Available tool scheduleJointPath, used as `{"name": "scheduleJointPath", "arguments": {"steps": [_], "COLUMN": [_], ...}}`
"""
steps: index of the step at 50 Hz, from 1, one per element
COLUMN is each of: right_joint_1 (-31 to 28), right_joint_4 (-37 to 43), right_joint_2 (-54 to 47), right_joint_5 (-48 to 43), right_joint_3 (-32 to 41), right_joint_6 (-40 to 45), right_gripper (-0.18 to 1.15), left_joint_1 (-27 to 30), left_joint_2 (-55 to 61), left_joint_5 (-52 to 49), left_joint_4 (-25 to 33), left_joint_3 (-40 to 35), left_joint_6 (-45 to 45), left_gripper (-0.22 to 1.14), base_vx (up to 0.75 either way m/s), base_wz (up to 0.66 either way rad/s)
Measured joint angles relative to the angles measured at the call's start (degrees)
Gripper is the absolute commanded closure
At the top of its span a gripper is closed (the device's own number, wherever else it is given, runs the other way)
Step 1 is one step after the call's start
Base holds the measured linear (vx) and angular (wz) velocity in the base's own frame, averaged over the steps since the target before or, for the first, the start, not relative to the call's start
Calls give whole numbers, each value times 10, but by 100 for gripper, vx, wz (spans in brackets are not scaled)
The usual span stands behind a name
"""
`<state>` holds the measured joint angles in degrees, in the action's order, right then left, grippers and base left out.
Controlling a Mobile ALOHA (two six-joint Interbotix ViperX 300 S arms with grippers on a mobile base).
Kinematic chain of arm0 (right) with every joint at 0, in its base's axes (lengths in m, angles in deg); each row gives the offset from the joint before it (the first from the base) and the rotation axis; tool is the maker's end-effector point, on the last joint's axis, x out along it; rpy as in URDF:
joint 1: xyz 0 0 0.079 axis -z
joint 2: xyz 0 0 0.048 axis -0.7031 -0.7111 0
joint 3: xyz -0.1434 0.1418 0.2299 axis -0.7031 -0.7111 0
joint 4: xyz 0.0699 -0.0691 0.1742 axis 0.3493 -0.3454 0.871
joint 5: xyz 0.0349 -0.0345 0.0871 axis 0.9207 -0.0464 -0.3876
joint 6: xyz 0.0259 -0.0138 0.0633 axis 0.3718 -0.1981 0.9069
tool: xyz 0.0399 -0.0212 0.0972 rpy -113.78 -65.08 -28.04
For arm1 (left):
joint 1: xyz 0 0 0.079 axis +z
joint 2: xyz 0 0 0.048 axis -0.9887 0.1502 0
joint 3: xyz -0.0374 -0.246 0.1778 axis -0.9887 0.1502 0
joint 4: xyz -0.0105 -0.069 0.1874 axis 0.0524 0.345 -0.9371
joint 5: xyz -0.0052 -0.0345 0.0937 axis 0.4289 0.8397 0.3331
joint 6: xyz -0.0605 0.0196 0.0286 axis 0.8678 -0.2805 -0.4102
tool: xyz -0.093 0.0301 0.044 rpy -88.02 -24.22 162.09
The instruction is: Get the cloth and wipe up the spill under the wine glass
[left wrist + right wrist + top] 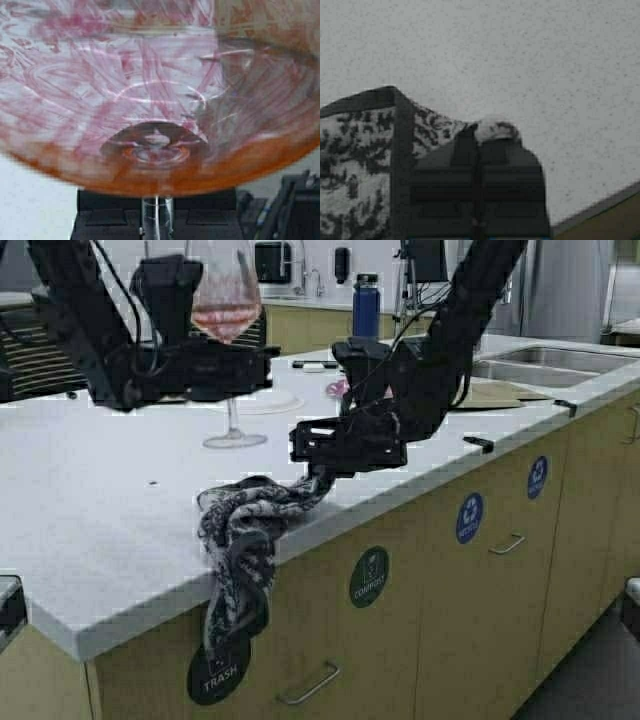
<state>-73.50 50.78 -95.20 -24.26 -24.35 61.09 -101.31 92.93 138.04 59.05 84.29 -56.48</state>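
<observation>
The wine glass [226, 302], with pink smears on its bowl, is at the back left of the white counter [110, 500]. Its foot [235, 440] is on or just above the counter; I cannot tell which. My left gripper [232, 370] is shut on the stem [156, 220], under the bowl [150, 90]. My right gripper [322, 472] is shut on a corner of the grey-black and white print cloth [240, 530], low over the counter's front edge. The cloth lies bunched on the edge and hangs down the cabinet front. In the right wrist view the gripper [479, 145] pinches a fold of the cloth [360, 150]. A small pink patch [337, 388] shows behind the right arm.
A dark blue bottle [366, 305] stands at the back. A sink [540, 365] and tan mats [500, 395] lie to the right. A white round plate [270, 402] sits behind the glass. Cabinets with trash and compost labels [368, 576] are below the counter edge.
</observation>
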Motion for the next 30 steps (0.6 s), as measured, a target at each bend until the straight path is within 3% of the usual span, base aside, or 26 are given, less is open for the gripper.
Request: {"name": "scheduleJointPath", "arguments": {"steps": [30], "right_joint_1": [3], "right_joint_4": [1], "right_joint_2": [0], "right_joint_5": [-14], "right_joint_3": [-6], "right_joint_6": [-1], "right_gripper": [91], "left_joint_1": [-3], "left_joint_2": [191], "left_joint_5": [106], "left_joint_4": [-6], "left_joint_3": [-90], "left_joint_6": [-62], "left_gripper": [68], "base_vx": [0], "base_wz": [0]}}
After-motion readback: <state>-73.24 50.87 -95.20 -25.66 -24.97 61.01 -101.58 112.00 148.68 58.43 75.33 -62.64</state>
